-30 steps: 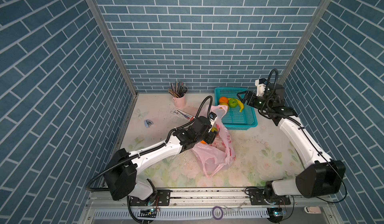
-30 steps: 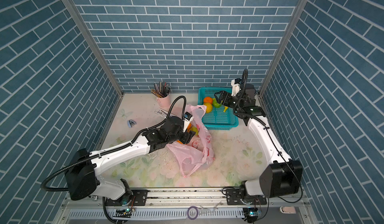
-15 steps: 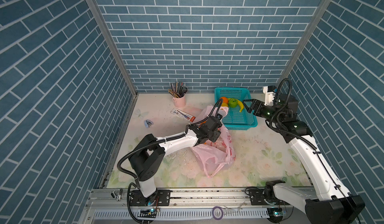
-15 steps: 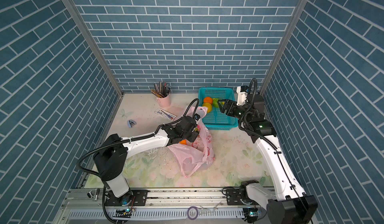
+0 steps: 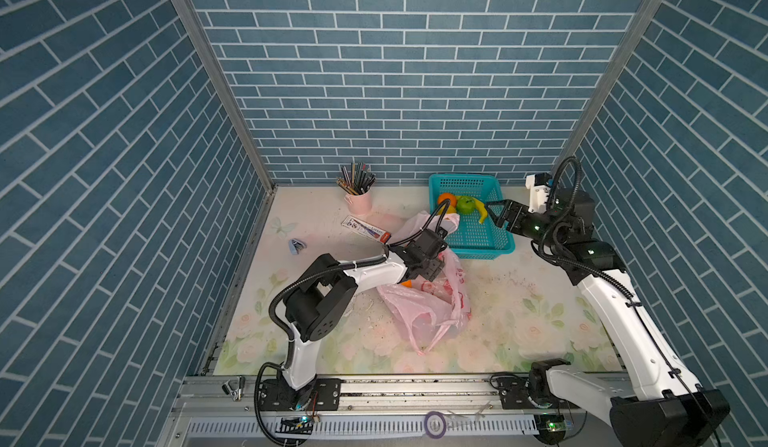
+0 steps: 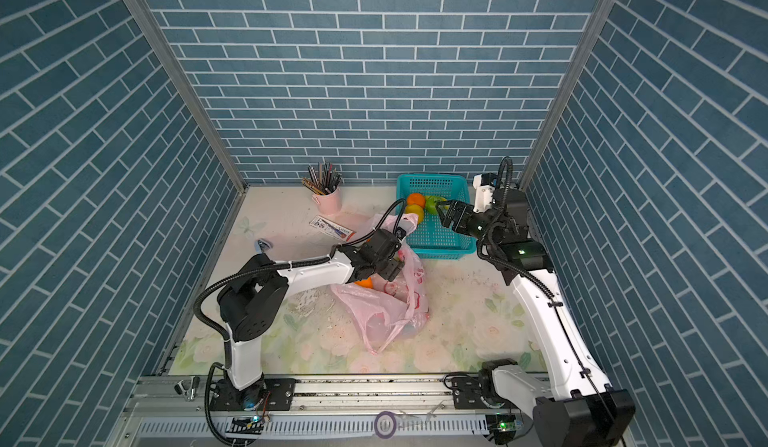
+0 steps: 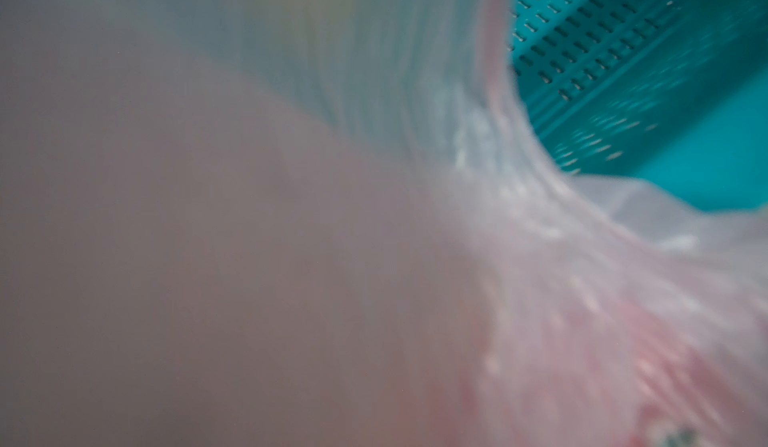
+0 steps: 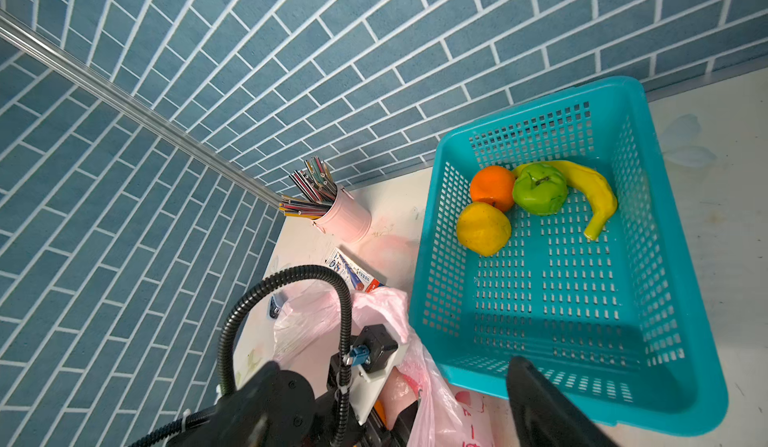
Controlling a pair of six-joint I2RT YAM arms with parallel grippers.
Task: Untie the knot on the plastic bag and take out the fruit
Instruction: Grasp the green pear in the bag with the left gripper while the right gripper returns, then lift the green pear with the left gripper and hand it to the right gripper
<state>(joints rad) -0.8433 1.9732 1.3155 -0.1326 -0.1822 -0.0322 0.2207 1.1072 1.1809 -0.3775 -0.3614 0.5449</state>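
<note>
The pink plastic bag (image 5: 424,312) (image 6: 386,308) lies crumpled mid-table, its mouth standing open toward the teal basket (image 5: 494,249). My left gripper (image 5: 432,264) (image 6: 388,268) is pushed into that mouth; pink film (image 7: 582,299) covers the left wrist view, so its jaws are hidden. An orange (image 5: 407,283) (image 6: 365,283) shows inside the bag beside it. The knot is out of view. In the basket lie an orange (image 8: 492,187), a green fruit (image 8: 539,189) and a lemon (image 8: 483,228). My right gripper (image 5: 492,212) (image 8: 392,364) hangs open and empty over the basket's right side.
A yellow banana (image 8: 594,200) lies in the basket too. At the back stand a pink cup of pencils (image 5: 359,200), a flat printed packet (image 5: 365,229) and a small blue clip (image 5: 296,245). Brick-patterned walls close in three sides.
My left gripper has pushed deeper into the bag's mouth, toward the basket. The right arm has swung its elbow outward, its gripper still open by the basket.
</note>
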